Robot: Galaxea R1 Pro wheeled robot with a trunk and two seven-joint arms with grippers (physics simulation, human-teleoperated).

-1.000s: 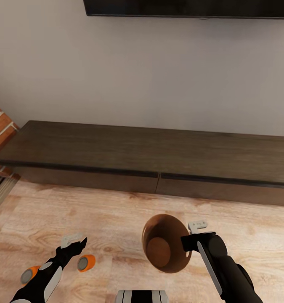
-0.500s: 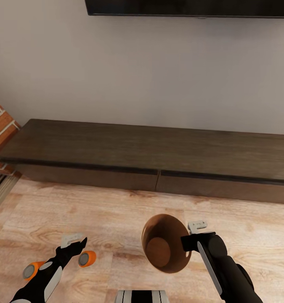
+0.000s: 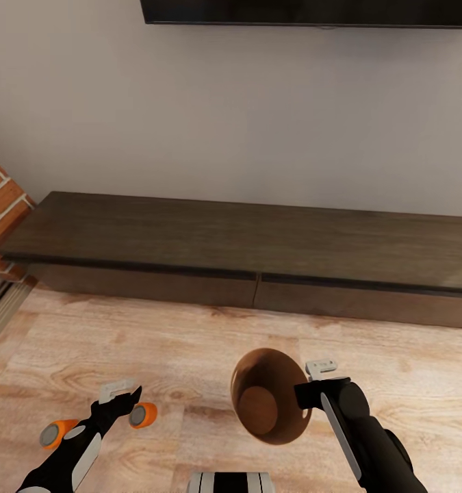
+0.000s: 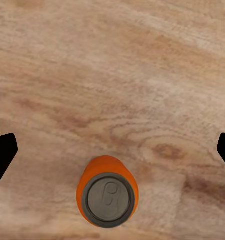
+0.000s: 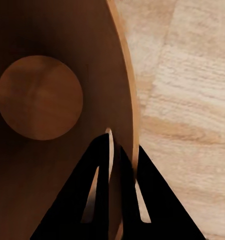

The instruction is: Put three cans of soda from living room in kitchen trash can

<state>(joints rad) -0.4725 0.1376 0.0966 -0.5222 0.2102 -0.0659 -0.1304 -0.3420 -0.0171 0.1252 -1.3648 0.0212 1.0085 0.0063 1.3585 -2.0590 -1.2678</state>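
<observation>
Copper-brown and tipped toward the camera, the tash can [image 3: 270,396] is up off the light wood floor [image 3: 189,342], and the right gripper [image 3: 306,396] has it by the rim: in the right wrist view the two dark fingers [image 5: 100,195] sit one either side of the thin wall of the bin [image 5: 67,125], jaws closed on that edge, with the round bottom showing deep inside. Everything else places off that bin. Over to its left, well apart from it, the left gripper [image 3: 124,397] hangs above the floor with its jaws spread wide; the left wrist view catches just the two black tips [image 4: 3,152] at opposite edges of the picture, nothing held between them. An orange soda can [image 3: 142,415] stands on the floor just beside that gripper, between it and the bin, grey top up; the left wrist view looks straight down on it [image 4: 108,198], outside the line between the tips. A second orange can [image 3: 58,433] sits farther left of the bin, beyond the left arm, partly hidden by it. Behind the bin, a long dark low cabinet [image 3: 244,246] runs along the wall, a black television [image 3: 306,12] above it and red brick [image 3: 1,198] at its left end.
</observation>
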